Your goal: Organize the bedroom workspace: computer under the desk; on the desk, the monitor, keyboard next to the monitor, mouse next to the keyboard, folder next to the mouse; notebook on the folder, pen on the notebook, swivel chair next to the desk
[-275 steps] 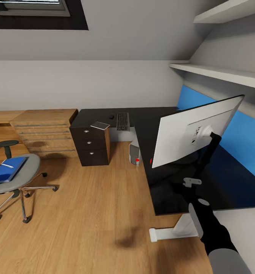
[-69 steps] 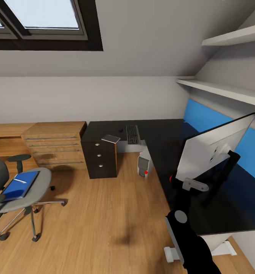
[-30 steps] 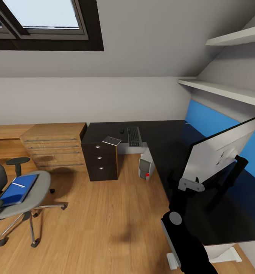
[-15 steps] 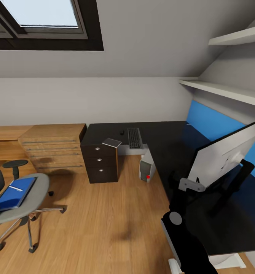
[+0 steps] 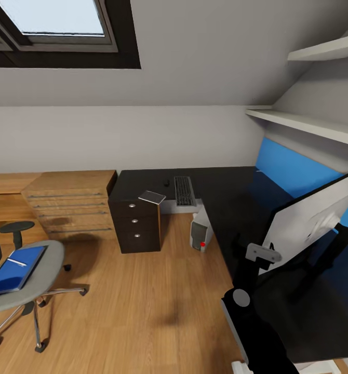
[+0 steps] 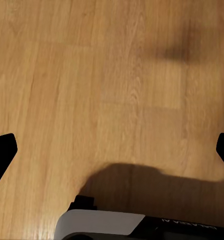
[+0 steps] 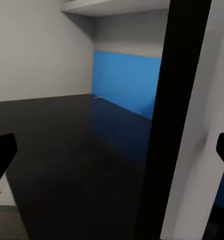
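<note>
The monitor [image 5: 309, 221] stands tilted over the black desk [image 5: 226, 197], its white back toward me and its base lost against the dark top. My right gripper [image 5: 239, 244] hangs open beside its near edge; the right wrist view has that black edge [image 7: 177, 120] between the spread fingertips [image 7: 1, 155]. Far back lie the keyboard [image 5: 184, 190], the mouse [image 5: 166, 182] and the grey notebook [image 5: 152, 197]. The computer [image 5: 200, 234] sits under the desk. On the swivel chair [image 5: 47, 265] lies the blue folder [image 5: 8, 274] with the pen [image 5: 17, 262] on it. My left gripper [image 6: 112, 150] is open above the floor.
A light wooden drawer chest [image 5: 70, 205] and a dark drawer unit [image 5: 135, 226] stand along the far wall. White shelves [image 5: 309, 124] hang over the desk's blue back panel [image 5: 293, 174]. Wooden floor [image 5: 143, 296] stretches between chair and desk.
The view has barely shifted: the chair now sits slightly further left and lower, the monitor slightly further right. My right arm holds the same place in the picture.
</note>
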Available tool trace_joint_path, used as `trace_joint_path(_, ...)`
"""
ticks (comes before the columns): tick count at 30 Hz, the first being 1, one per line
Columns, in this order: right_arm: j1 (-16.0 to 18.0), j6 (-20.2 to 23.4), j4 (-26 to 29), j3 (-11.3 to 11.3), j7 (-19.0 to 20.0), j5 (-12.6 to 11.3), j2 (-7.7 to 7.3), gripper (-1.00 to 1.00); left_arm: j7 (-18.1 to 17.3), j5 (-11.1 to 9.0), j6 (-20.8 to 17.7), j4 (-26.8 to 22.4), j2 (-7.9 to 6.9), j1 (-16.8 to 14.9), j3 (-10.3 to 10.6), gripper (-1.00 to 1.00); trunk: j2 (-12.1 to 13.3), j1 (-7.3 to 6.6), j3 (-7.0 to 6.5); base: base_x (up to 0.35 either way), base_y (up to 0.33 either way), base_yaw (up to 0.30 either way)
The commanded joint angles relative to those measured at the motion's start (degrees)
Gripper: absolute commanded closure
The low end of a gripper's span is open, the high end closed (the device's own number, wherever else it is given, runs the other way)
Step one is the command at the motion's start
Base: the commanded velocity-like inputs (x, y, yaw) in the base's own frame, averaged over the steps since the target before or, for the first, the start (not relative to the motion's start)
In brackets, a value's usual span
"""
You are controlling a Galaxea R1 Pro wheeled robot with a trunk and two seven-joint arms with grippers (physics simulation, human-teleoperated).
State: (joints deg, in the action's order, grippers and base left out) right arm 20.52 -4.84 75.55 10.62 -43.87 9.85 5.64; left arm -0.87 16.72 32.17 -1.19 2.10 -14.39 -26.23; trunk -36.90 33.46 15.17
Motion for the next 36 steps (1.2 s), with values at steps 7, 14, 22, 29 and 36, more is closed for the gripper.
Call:
trace_joint_path(7,0.05,-0.08,-0.2,-1.53,-0.23,0.17,-0.01,-1.0,-0.09,0.42,0.09,0.02,0.01,-0.03,-0.49,-1.0,-0.07,0.01,0.08,0.004,0.0,0.0)
trace_joint_path(14,0.05,-0.08,-0.15,-2.44,-0.26,0.17,-0.01,-1.0,-0.1,0.42,0.09,0.02,0.02,-0.03,-0.49,-1.0,-0.07,0.01,0.08,0.0,0.0,0.0)
trace_joint_path(22,0.05,-0.08,-0.15,-2.61,-1.04,0.17,-0.01,-1.0,-0.09,0.42,0.09,0.03,0.06,-0.03,-0.49,-1.0,-0.07,0.01,0.08,0.0,0.0,0.0)
trace_joint_path(29,0.05,0.04,-0.27,-2.71,-1.81,0.1,-0.08,-1.0,-0.1,0.42,0.09,0.0,0.06,-0.03,-0.49,-1.0,-0.07,0.01,0.08,0.0,0.0,0.0)
trace_joint_path(36,0.05,0.09,-0.38,-4.89,-1.9,0.08,-0.02,-1.0,-0.1,0.42,0.11,-0.01,0.08,-0.03,-0.46,-1.0,-0.07,0.01,0.08,0.0,0.0,0.0)
